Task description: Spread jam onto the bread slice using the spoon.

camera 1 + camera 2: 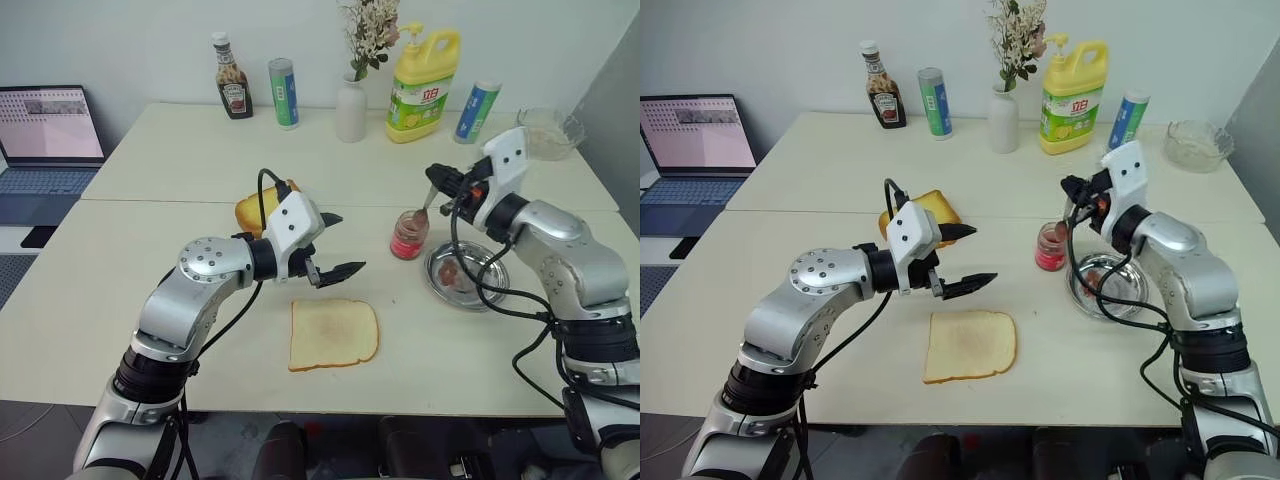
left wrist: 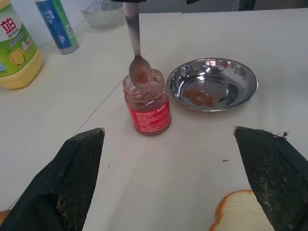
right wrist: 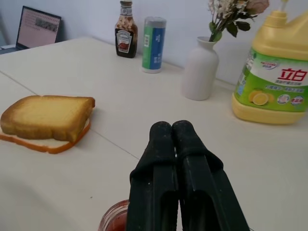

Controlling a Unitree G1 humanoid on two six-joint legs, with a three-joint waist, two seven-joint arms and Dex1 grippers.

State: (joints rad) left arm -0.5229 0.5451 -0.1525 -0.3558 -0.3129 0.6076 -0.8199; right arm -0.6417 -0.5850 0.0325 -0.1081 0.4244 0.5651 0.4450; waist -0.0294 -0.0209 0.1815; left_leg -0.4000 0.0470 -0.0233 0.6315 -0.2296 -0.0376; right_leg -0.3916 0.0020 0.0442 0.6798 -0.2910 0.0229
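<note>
The small clear glass jar of reddish-pink jam [image 1: 409,234] stands right of centre, just left of the round steel dish [image 1: 466,275]. The slim silver spoon [image 1: 424,211] hangs bowl-down at the jar's mouth, red smeared on it, pinched in the tightly closed right gripper [image 1: 437,180]. The pale square bread slice [image 1: 333,333] lies flat at lower centre. The left gripper [image 1: 334,244] hovers above its upper edge, fingers spread wide, holding nothing
</note>
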